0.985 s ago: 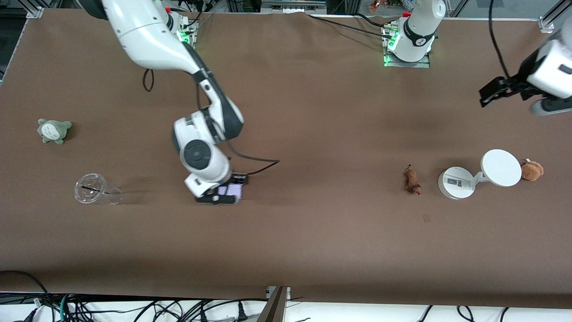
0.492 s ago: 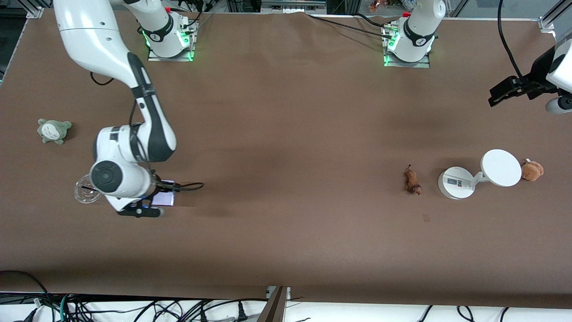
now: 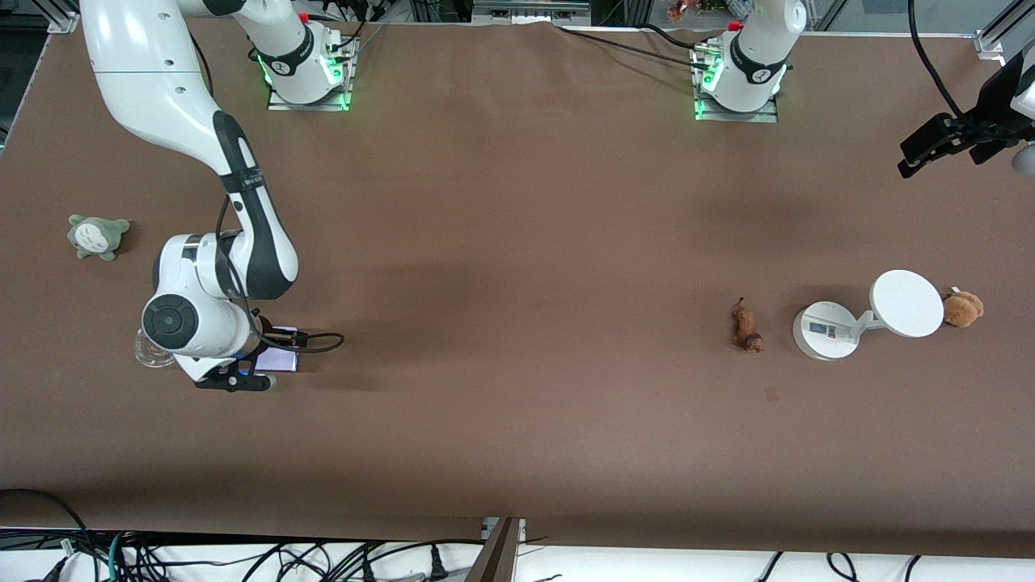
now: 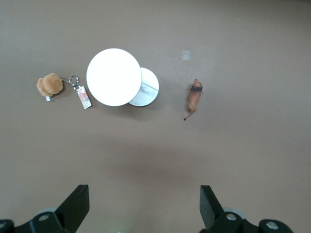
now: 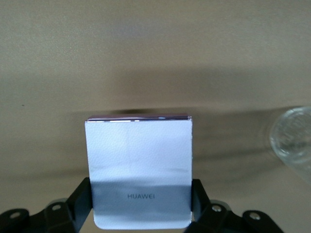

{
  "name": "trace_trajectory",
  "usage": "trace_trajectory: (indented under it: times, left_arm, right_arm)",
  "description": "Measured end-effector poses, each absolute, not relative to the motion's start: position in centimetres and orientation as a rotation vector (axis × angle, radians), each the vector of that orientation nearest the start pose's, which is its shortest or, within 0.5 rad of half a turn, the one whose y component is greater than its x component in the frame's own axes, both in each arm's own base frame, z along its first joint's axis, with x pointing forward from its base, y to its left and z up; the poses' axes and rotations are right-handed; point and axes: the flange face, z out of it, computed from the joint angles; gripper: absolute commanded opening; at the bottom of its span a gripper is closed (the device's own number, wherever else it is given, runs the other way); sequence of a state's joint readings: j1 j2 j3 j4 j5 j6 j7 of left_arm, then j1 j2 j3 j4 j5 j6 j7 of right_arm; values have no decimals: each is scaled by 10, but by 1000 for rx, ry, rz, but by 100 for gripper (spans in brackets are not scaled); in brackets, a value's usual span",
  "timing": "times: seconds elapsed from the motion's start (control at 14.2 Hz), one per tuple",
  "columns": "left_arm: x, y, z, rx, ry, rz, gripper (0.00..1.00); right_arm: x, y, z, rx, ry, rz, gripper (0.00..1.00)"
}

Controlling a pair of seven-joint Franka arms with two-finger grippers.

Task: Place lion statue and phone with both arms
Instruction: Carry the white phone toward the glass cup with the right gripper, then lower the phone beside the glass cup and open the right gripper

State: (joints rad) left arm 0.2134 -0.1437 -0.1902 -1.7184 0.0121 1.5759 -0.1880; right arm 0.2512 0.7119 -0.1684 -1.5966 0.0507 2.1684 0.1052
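Between the right gripper's [image 5: 141,204] fingers the phone [image 5: 141,170] sat clamped by its two long edges, its pale lavender face toward the wrist camera and its free end hanging over bare table [image 3: 517,420] near the right arm's end. Just beside it stood a clear plastic cup [image 5: 294,138] upright, mostly hidden under the wrist in the front view. To set the phone down well, I judged the arm should lower it straight and flat onto open cloth, away from the cup so the casing does not knock it, and release only once the lower edge rested. Farther off sat a grey-green plush [image 3: 97,236]. Toward the left arm's end the lion statue [image 3: 746,325] lay untouched on the table, just beside a white stand [image 3: 825,330] with its disc [image 3: 907,303], and a tan plush [image 3: 962,308] next to that. The left gripper [image 4: 141,204] hung high over that end, fingers spread wide and empty, waiting.
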Motion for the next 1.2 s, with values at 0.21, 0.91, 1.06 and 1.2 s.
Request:
trace_trajectory:
  times: [0.21,0.91,1.06,1.2]
  left_arm:
    - [517,18,622,-3115,-318,-38,100]
    - [542,26,613,-3143,-222,-36,100]
    - [541,25,614,-3143,-216,-32,100]
    - [541,25,614,-3143,-212,-32,100]
  right_arm:
    - [675,66,196,-3221,11,169,40]
    - [679,49,187,-3222,18,114,41]
    - [679,46,182,-3223,18,114,41]
    - [679,42,180,-3224,11,113,44]
